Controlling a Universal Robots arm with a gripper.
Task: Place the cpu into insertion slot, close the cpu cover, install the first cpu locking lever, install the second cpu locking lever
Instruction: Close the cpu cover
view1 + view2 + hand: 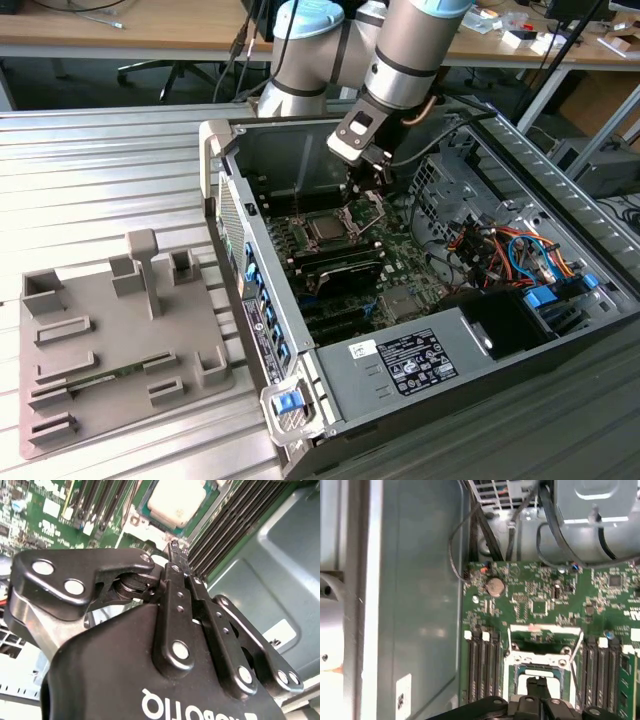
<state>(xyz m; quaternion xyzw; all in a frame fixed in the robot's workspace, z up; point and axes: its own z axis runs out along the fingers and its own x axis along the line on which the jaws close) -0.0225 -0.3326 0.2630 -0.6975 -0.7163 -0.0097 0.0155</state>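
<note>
Progress: cpu seated in insertion slot, just ahead of pincer; pincer fingers together, nothing held; cpu cover raised, not yet closed; both locking levers apparently undone.

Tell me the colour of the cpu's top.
Pale silvery-grey; the cpu shows best in the second wrist view.

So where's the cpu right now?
The cpu lies in the slot on the green board inside the open case, near the exterior view's middle, close by the gripper.
</note>
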